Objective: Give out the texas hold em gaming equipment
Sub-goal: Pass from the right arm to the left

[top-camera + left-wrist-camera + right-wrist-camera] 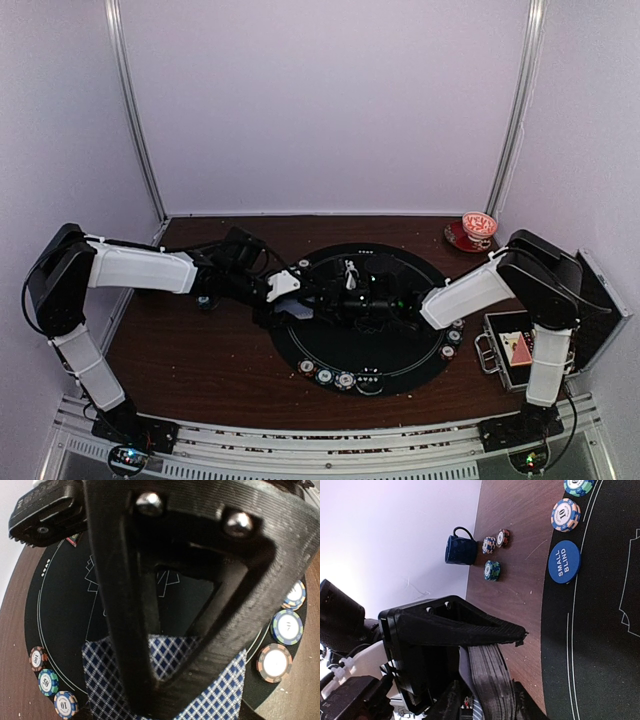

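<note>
The deck (490, 680) sat between the jaws of the right gripper (517, 665), with the left gripper (305, 300) over it. We couldn't tell whether either gripped it, so cards might have spilled.

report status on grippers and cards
right gripper: card deck between its fingers, grip unclear. left gripper at a diamond-backed card, grip unclear. chips along mat rim, out of the way.

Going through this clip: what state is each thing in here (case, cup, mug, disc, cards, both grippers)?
metal case: open, lid raised.
red cup: upright on its saucer.
blue mug: upright.
Small Blind disc: flat, label up.
deck of cards: stacked, between the right gripper fingers; grip unclear.
patterned card: back up, at the left gripper; grip unclear.
</note>
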Controlling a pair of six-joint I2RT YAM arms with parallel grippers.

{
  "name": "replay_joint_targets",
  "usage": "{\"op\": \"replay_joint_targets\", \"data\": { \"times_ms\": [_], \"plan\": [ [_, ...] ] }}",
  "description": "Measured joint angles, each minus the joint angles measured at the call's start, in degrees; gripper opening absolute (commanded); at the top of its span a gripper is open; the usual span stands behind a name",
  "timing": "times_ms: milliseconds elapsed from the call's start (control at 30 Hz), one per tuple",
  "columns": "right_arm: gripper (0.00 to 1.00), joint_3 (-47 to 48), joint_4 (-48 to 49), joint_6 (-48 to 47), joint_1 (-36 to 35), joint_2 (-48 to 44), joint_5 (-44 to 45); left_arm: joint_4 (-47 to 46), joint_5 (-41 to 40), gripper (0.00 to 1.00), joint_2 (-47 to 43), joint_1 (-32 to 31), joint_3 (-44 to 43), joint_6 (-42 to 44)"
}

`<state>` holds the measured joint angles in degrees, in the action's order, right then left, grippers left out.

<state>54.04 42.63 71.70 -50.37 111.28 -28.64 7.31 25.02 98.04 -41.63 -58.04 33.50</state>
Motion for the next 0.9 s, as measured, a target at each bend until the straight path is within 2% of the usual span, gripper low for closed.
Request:
{"op": "replay_joint_targets", "data": {
  "times_ms": [300, 900],
  "plan": [
    [0.44, 1.31, -1.79, -1.57, 0.00, 0.92, -0.28, 2.91, -3.04, 0.57, 0.00, -0.09, -0.61, -1.20],
    [0.49, 3.15, 0.87, -0.57, 0.07, 6.69, -3.45, 6.73, -10.12, 0.59, 0.11, -0.63, -1.53, -4.35]
  ]
}}
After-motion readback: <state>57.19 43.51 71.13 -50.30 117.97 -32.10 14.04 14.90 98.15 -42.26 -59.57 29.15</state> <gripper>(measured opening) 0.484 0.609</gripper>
